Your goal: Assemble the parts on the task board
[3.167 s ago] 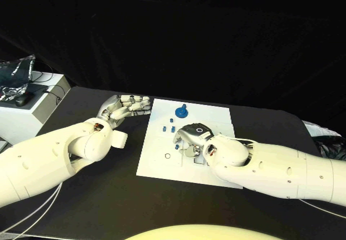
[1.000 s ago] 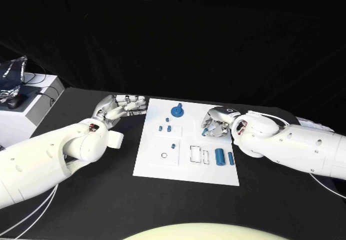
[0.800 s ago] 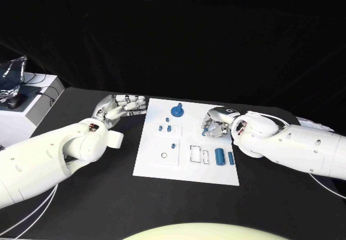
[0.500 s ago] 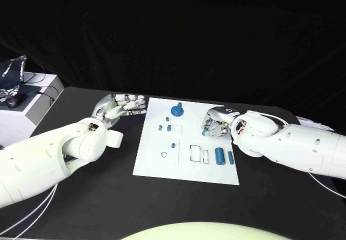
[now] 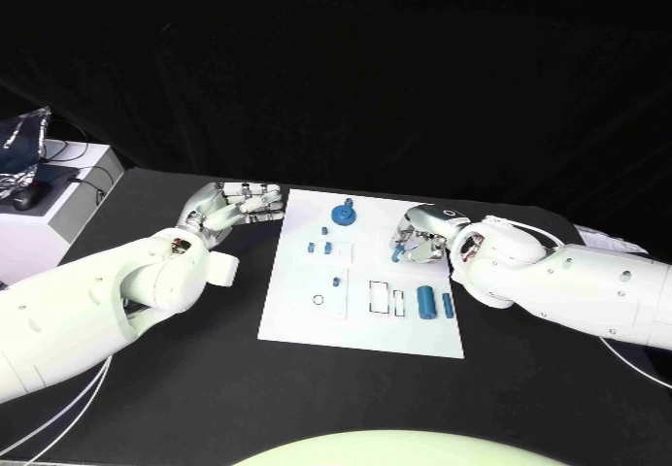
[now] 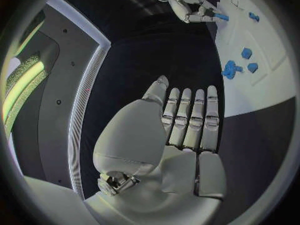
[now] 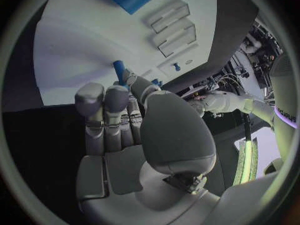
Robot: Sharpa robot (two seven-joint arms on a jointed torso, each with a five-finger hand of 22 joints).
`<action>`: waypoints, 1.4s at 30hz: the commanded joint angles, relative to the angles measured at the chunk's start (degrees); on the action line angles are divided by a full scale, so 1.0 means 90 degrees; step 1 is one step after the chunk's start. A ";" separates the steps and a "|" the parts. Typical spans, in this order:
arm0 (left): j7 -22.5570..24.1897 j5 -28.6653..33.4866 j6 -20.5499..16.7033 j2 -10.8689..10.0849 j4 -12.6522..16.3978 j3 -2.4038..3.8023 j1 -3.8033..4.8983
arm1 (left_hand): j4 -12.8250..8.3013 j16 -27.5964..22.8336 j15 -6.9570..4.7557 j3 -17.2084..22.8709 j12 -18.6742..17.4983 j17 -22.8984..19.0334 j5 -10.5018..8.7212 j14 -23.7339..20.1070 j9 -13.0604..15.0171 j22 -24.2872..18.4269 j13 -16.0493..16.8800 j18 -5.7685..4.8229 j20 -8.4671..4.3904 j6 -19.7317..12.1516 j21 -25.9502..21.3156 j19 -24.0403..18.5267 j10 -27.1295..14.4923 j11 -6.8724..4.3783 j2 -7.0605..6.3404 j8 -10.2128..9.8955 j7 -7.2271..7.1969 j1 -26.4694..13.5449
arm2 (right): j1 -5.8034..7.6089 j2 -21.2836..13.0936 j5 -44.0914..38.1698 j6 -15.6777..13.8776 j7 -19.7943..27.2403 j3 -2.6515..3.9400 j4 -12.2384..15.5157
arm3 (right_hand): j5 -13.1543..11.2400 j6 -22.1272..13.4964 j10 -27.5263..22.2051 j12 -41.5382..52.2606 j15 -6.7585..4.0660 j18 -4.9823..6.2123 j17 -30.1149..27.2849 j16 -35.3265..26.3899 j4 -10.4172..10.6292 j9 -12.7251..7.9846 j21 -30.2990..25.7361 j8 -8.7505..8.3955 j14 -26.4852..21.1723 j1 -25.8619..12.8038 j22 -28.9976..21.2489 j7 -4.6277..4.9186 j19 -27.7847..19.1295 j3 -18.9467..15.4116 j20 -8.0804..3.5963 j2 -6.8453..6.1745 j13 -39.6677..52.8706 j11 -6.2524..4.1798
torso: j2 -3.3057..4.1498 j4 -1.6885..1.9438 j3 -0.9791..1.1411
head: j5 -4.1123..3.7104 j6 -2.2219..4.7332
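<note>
Blue is the colour of the small peg (image 5: 398, 255) that the right hand (image 5: 424, 236) pinches between its fingertips (image 7: 127, 78). It holds the peg up over the white task board (image 5: 301, 316), near the board's right edge, probably so it can carry the peg to a hole or slot and push it in. The rest of that hand's fingers are curled in close, and the arm reaches in from the right with the wrist bent down toward the board.

More blue parts wait on the board. A round knob part (image 5: 345, 212) stands near the far edge. A few tiny pegs (image 5: 328, 248) stand below it. A thick cylinder (image 5: 424, 300) and a thin rod (image 5: 449, 305) lie side by side near the right edge, next to two box-shaped slots (image 5: 380, 297). They look set out so each one can be picked up in turn.

The left hand (image 5: 235, 207) holds nothing. Its fingers are straight and close together, and it hovers over the black bench (image 5: 168, 408) just beside the board's left edge, out of the way.
</note>
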 commanded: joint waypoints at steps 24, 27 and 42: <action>-0.0079 0.0028 0.0215 0.0154 -0.0095 0.0005 -0.0001 | 0.0029 -0.0003 -0.0003 0.0002 -0.0003 -0.0007 -0.0013 -0.0045 0.0004 -0.0006 -0.0001 0.0074 0.0015 -0.0018 -0.0011 0.0030 -0.0035 0.0015 -0.0015 0.0000 0.0014 0.0006 | 0.0137 0.0753 -0.0911 -0.0375 -0.0116 -0.0055 0.1133 | 0.0132 0.0032 0.0524 0.0017 -0.0043 -0.0015 0.0012 0.0036 -0.0038 0.0022 0.0285 0.0006 0.0006 0.0063 0.0615 0.0038 0.0039 0.0070 -0.0059 0.0128 0.0033 -0.0269 | -0.0005 0.0012 -0.0016 | 0.0138 0.0030; -0.0091 0.0028 0.0241 0.0179 -0.0102 0.0005 -0.0001 | 0.0029 -0.0003 -0.0003 0.0002 -0.0003 -0.0007 -0.0013 -0.0045 0.0004 -0.0006 -0.0001 0.0074 0.0015 -0.0018 -0.0011 0.0030 -0.0035 0.0015 -0.0015 0.0000 0.0014 0.0006 | 0.0084 0.0931 -0.1034 -0.0417 -0.0167 -0.0086 0.1056 | 0.0189 0.0031 0.0524 0.0017 -0.0043 -0.0010 0.0008 0.0034 -0.0048 0.0022 0.0285 0.0006 0.0006 0.0049 0.0612 0.0038 0.0036 0.0077 -0.0058 0.0123 0.0033 -0.0267 | 0.0002 0.0028 -0.0019 | 0.0170 0.0020; -0.0129 0.0026 0.0284 0.0240 -0.0135 0.0009 0.0000 | 0.0035 -0.0001 -0.0001 -0.0030 0.0000 -0.0006 -0.0015 -0.0052 0.0005 -0.0011 0.0000 0.0072 0.0028 -0.0025 -0.0025 0.0002 -0.0044 0.0018 -0.0006 0.0002 0.0022 0.0022 | -0.0224 0.1244 -0.0879 -0.0137 -0.0209 -0.0138 0.0902 | 0.0375 0.0017 0.0515 0.0016 -0.0041 -0.0055 -0.0024 0.0039 -0.0144 0.0028 0.0811 0.0006 0.0008 -0.0028 0.0696 0.0047 0.0048 0.0070 -0.0054 0.0143 0.0033 -0.0260 | 0.0020 0.0015 -0.0001 | 0.0287 -0.0041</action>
